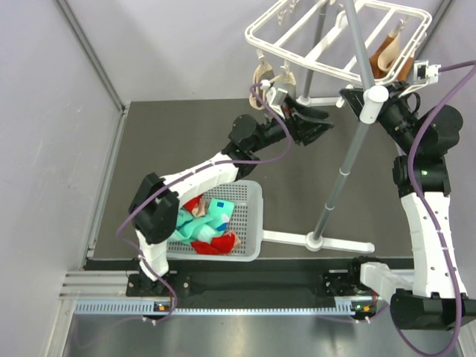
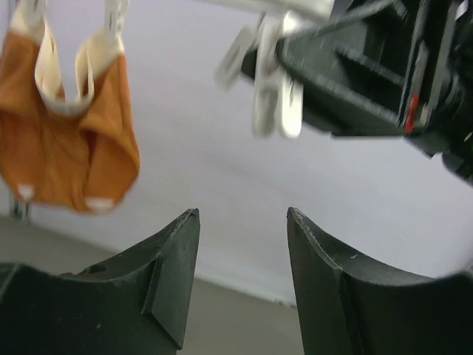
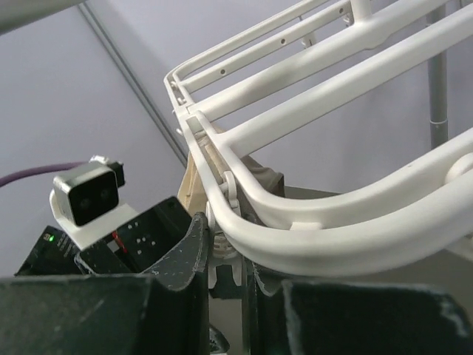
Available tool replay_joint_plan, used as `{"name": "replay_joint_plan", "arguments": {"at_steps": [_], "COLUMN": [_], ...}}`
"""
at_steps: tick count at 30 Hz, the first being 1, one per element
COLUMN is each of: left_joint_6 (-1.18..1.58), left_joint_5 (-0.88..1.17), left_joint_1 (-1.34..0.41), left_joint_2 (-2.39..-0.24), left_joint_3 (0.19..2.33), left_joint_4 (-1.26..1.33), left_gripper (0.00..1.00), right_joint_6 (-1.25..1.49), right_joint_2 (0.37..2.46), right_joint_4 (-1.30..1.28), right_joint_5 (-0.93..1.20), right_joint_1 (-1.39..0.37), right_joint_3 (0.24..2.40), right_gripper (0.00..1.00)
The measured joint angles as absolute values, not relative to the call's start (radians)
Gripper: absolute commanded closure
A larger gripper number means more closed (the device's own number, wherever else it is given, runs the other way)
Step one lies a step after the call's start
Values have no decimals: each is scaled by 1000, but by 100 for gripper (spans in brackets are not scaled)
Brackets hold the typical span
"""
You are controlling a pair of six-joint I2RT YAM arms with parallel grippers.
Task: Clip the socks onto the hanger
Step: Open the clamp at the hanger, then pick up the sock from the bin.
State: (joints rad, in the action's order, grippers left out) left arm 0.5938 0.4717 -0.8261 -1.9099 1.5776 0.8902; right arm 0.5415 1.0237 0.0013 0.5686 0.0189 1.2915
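The mint-green socks (image 1: pixel 212 216) and red socks (image 1: pixel 216 244) lie in the white basket (image 1: pixel 253 195). The white hanger (image 1: pixel 335 37) stands on its grey pole (image 1: pixel 349 152) at the back right; it also shows in the right wrist view (image 3: pixel 310 96). My left gripper (image 1: pixel 320 123) is open and empty just below the hanger's front edge. In its wrist view (image 2: pixel 242 214) a white clip (image 2: pixel 273 81) dangles above the jaws. My right gripper (image 1: pixel 353 98) is shut on a hanger clip (image 3: pixel 233 262) under the front bar, as the right wrist view (image 3: pixel 228 248) shows.
Orange-brown socks (image 1: pixel 390 56) hang clipped at the hanger's right; they also show in the left wrist view (image 2: pixel 66 133). Beige socks (image 1: pixel 264 74) hang at its front left. The pole's white foot (image 1: pixel 320 240) lies beside the basket. Grey walls close in the left and back.
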Motion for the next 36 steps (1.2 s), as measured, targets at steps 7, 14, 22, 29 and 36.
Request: {"name": "replay_joint_plan", "arguments": {"at_steps": [7,14,22,29,36], "left_joint_6": [528,453,500,546,614], "left_joint_5": [376,4,-105,44,36], "left_joint_1": [-804,-748,-544,-551,-602], "left_joint_2": [-1587,-1217,-1209,-1350,-1433], "left_joint_3": [1249,1158,1000,884,797], "left_joint_4": [575,-35,-478,-500,-393], "left_gripper": [41,29,37,44,46], "right_joint_6": [542,529,522,524,524], "right_joint_2": [1025,1014,992,992,987], "right_joint_4": [-65,-110,-112,-105,-98], "right_joint_5": [545,540,545,546,547], "right_joint_1": [18,18,18,18,18], "right_joint_3": [1293,1290,1250,1230,1221], "right_gripper": [100,100,100,100,100]}}
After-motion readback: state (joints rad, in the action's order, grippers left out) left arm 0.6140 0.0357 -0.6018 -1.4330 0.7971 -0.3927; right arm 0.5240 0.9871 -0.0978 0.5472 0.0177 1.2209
